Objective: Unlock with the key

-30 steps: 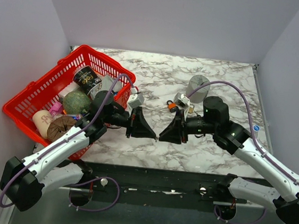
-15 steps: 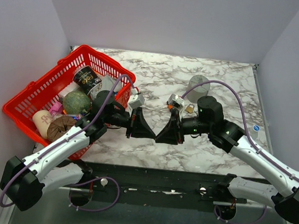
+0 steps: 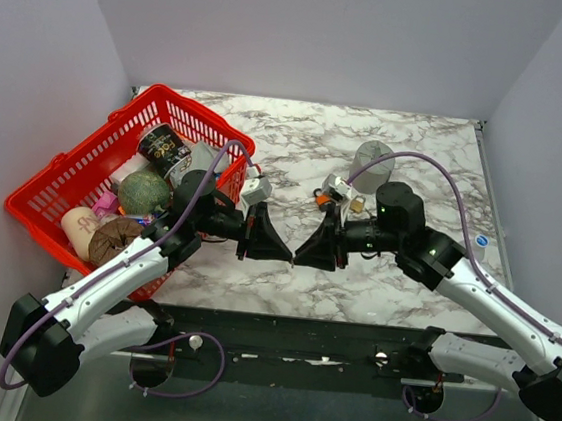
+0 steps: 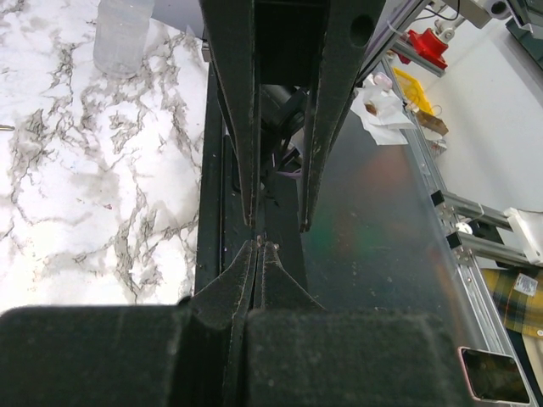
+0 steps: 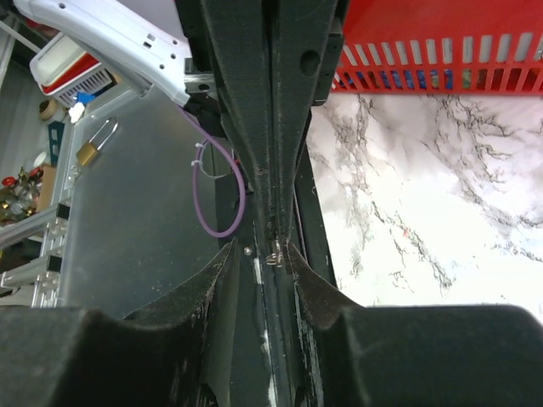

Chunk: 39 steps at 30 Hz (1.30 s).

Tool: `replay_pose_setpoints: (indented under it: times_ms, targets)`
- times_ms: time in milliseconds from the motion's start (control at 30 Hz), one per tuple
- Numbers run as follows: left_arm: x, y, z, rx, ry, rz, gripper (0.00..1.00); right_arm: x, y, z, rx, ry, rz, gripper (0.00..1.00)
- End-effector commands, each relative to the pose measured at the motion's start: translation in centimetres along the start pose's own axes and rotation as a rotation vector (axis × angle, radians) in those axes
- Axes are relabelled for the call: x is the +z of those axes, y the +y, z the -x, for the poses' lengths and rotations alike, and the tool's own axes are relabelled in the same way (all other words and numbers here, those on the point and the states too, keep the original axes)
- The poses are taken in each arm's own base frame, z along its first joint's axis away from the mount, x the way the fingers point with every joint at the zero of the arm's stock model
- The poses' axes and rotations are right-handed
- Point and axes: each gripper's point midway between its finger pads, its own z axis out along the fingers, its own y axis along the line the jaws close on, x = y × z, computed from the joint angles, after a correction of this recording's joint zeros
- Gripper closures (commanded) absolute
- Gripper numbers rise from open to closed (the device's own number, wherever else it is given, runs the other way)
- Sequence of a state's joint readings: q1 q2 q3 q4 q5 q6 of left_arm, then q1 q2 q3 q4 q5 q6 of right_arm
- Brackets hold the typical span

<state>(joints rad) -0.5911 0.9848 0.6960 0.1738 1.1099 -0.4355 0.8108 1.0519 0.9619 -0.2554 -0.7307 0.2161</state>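
My two grippers meet tip to tip above the table's front edge. The left gripper [image 3: 289, 256] [image 4: 260, 245] is shut, and a tiny metal piece, the key [image 5: 274, 252], sticks out of its pinched tips. Its black head is hidden between the pads. The right gripper [image 3: 299, 260] [image 5: 260, 245] is open, with one finger on each side of the left gripper's tips and the key. An orange padlock [image 3: 322, 198] and a brass padlock [image 3: 358, 205] lie on the marble behind the right wrist.
A red basket [image 3: 70, 162] full of items stands at the left, beside the left arm. A grey round object [image 3: 372, 161] sits at the back of the table. Another brass padlock [image 5: 88, 147] lies on the grey surface below the table edge.
The right gripper pushed left towards the left gripper's tips, then eased back slightly, and its jaws stand a little wider. The left arm has not moved.
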Motion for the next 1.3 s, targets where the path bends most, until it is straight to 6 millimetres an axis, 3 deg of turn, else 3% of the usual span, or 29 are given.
replay_pose_setpoints:
  times_ms: [0,200,500,600,733,833,867,900,933,967,1067,1267]
  targets:
    - [-0.1,-0.9,0.8,0.049,-0.003,-0.030,1.00,0.7,-0.8,-1.2,0.023,0.031,-0.010,0.65]
    - [-0.1,-0.9,0.9,0.052,-0.004,-0.028,1.00,0.9,-0.7,-1.4,0.027,0.038,0.004,0.66]
    - [-0.1,-0.8,0.8,0.053,-0.006,-0.024,1.00,1.3,-0.7,-2.0,0.040,0.057,0.021,0.74]
    - [-0.1,-0.8,0.8,0.052,-0.005,-0.024,1.00,1.4,-0.7,-2.1,0.040,0.060,0.028,0.80]
    - [0.0,-0.6,0.8,0.048,-0.006,-0.019,1.00,1.6,-0.7,-2.1,0.045,0.058,0.038,0.97]
    - [0.0,-0.1,0.9,0.046,-0.016,0.011,1.00,1.7,-0.7,-1.9,0.052,0.039,0.039,0.99]
    - [-0.1,0.1,1.1,0.052,-0.023,0.025,0.96,1.8,-1.0,-1.6,0.049,0.022,0.023,0.99]
    - [0.0,0.4,1.2,0.065,-0.025,0.042,0.85,1.9,-1.2,-1.5,0.055,0.013,0.012,0.99]
    - [-0.1,0.5,1.3,0.064,-0.023,0.058,0.71,2.0,-1.4,-1.6,0.074,0.008,0.002,0.99]
    - [-0.2,1.0,1.6,0.075,-0.034,0.093,0.47,2.1,-2.0,-1.4,0.077,-0.005,-0.026,0.99]
    - [-0.5,2.1,2.2,0.099,-0.051,0.176,0.24,2.3,-3.4,-1.3,0.088,-0.021,-0.093,0.99]
    - [-1.8,4.3,4.5,0.163,-0.114,0.376,0.21,1.1,-5.7,-0.8,0.089,-0.082,-0.160,0.99]
